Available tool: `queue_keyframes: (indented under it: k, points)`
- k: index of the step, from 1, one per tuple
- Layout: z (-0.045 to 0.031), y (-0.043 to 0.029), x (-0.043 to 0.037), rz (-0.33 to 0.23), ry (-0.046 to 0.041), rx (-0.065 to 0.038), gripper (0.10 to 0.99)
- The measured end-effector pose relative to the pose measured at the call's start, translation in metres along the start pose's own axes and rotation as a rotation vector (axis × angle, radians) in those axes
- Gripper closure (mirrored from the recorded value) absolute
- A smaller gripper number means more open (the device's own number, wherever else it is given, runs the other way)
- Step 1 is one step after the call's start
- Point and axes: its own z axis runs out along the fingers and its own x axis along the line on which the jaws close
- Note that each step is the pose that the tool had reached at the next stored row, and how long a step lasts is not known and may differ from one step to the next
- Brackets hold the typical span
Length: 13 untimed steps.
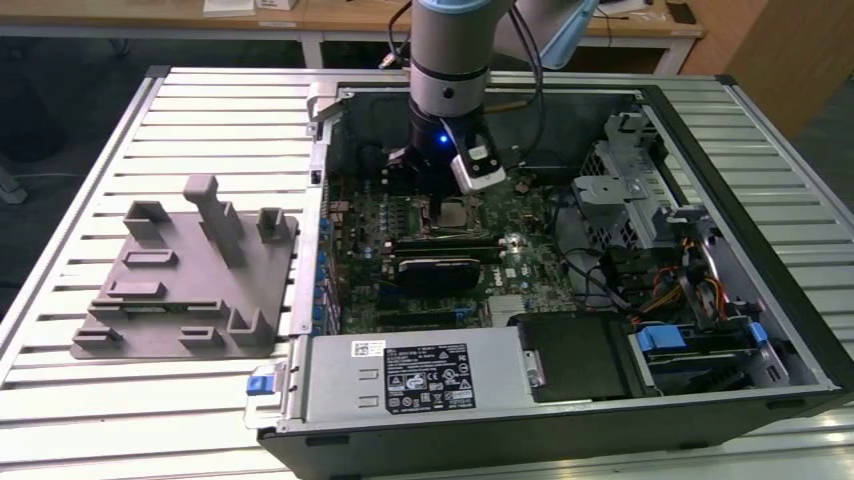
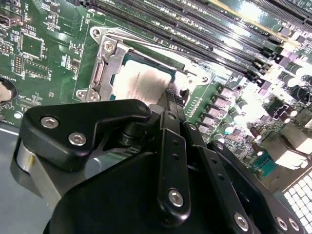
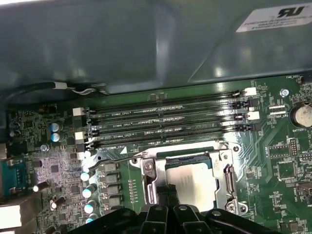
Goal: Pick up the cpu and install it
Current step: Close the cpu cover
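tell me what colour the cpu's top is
Shiny silver-grey metal square cpu, clearest in the first wrist view.

cpu [image 3: 192, 182] top: dull silver metal; socket frame [image 3: 147, 170]: shiny metal; hand [image 2: 170, 100]: matt black.

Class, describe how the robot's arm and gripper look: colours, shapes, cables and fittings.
The arm is a silver-grey cylinder with a darker band and a pale blue joint cover. Black cables run beside it. Near the wrist a blue light glows above a white boxy module. The gripper is matt black, built of rounded linkage bars with silver screw heads.
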Motion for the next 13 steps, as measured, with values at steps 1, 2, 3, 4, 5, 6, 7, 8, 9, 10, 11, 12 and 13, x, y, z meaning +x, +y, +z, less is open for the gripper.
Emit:
queue_keyframes:
  k: [1, 2, 3, 4, 5, 6, 7, 8, 9, 10, 11, 12, 13]
  points:
    - [0.0, 0.0, 0.0001, 0.0, -0.0002, 0.0, 0.98]
    - [0.0, -0.0001, 0.0003, 0.0, -0.0006, 0.0, 0.98]
    - [0.0001, -0.0002, 0.0008, 0.0, -0.0037, -0.001, 0.98]
    - [0.0004, -0.0004, 0.0018, 0.0, -0.0118, -0.002, 0.98]
    - [0.0008, -0.0005, 0.0028, -0.001, -0.0208, -0.003, 0.98]
    - [0.0011, -0.0007, 0.0038, -0.001, -0.0292, -0.004, 0.98]
    - [0.0015, -0.0009, 0.0049, -0.001, -0.0367, -0.005, 0.98]
    - [0.002, -0.0011, 0.006, -0.001, -0.0413, -0.006, 0.98]
    - [0.0026, -0.0014, 0.0073, -0.001, -0.0435, -0.006, 0.98]
    - [0.0033, -0.0017, 0.0094, -0.001, -0.0453, -0.006, 0.98]
    - [0.0039, -0.002, 0.0115, 0.0, -0.046, -0.005, 0.98]
    - [0.0045, -0.0023, 0.0132, 0.001, -0.0462, -0.005, 0.98]
    - [0.0051, -0.0025, 0.0142, 0.001, -0.0463, -0.005, 0.98]
